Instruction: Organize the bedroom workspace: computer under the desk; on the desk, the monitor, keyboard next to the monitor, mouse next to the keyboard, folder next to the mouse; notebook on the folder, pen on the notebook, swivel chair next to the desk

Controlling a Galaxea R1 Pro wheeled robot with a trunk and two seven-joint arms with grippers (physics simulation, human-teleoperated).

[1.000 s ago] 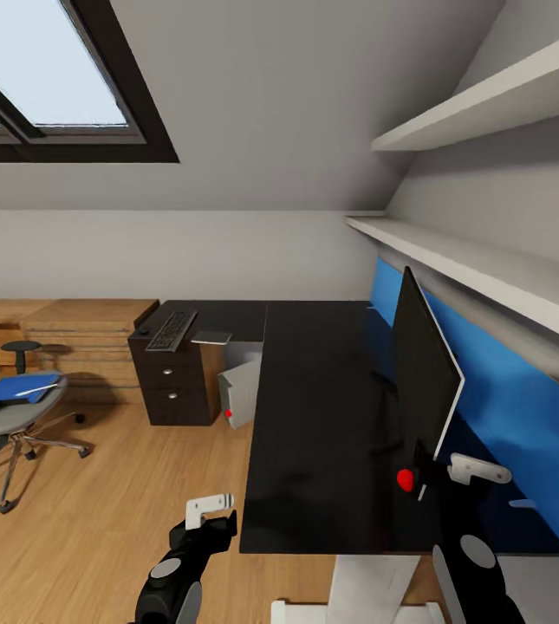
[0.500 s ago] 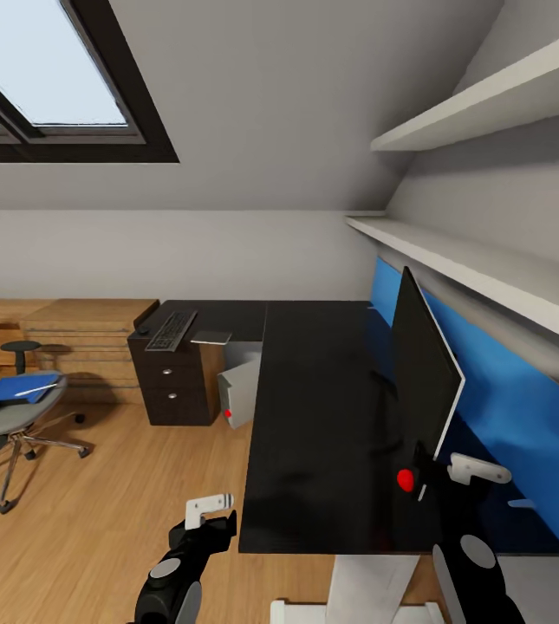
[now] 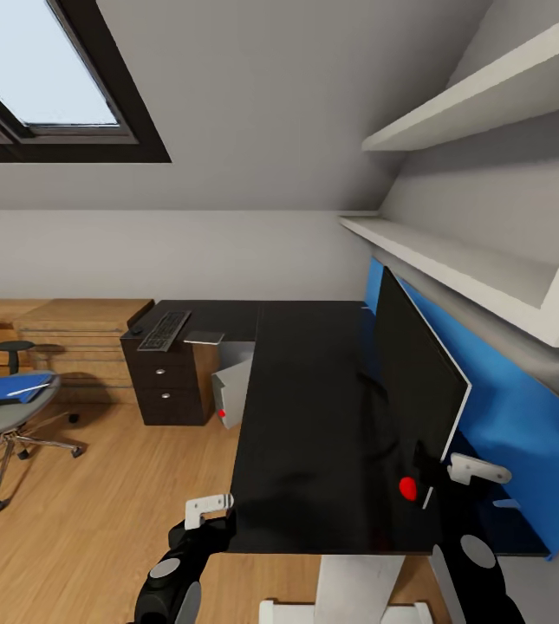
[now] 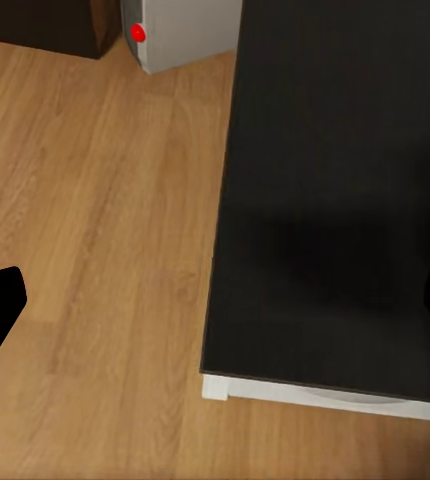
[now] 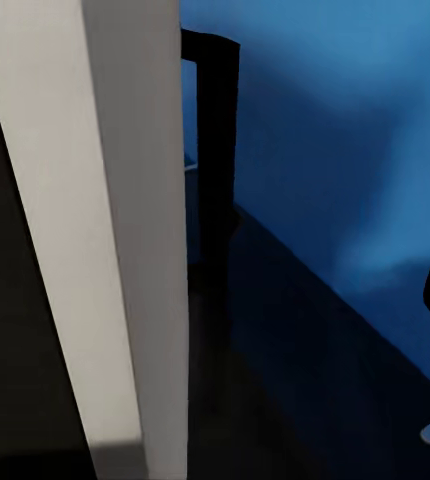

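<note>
Head view shows the flat black monitor (image 3: pixel 418 381) standing on the long black desk (image 3: pixel 314 416) with the right gripper (image 3: pixel 431 472) open at its edge, the left gripper (image 3: pixel 205 511) holding nothing, its gap unclear, and the black keyboard (image 3: pixel 164 330) on the dark drawer cabinet (image 3: pixel 162 381) and blue folder (image 3: pixel 6 387) on the grey swivel chair (image 3: pixel 2 416) not moved yet.

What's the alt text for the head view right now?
A monitor stands on a black desk by a blue wall panel; the right gripper is at its near edge. A keyboard lies on drawers, a blue folder on the chair.
</note>
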